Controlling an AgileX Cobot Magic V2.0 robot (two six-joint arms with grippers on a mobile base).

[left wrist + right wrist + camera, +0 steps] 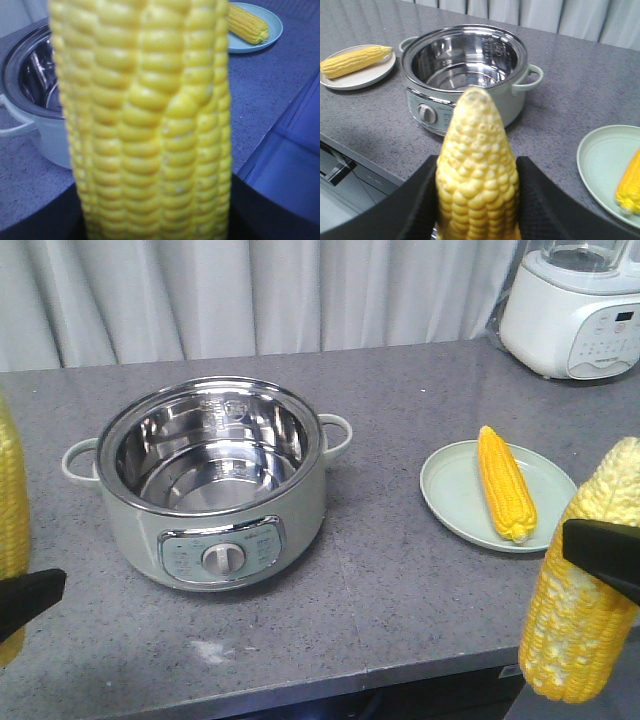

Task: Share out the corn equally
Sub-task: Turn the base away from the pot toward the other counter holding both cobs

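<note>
Front-facing view shows one cob (504, 485) lying on the green plate (455, 495); right wrist view adds a second cob (355, 60) on a white plate (370, 78). You look halfway: your left gripper (155, 220) clamps a yellow cob (150, 115), your right gripper (477, 200) a paler cob (477, 150), both unplaced.

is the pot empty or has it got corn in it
Empty: the pot shows only bare shiny steel inside, in the front and right wrist views.

The grey speckled tabletop (400, 590) carries a steel electric pot (215, 490). A pale green plate (455, 490) lies right of the pot, a white blender (565, 325) behind-right, and another plate (367, 79) left.
</note>
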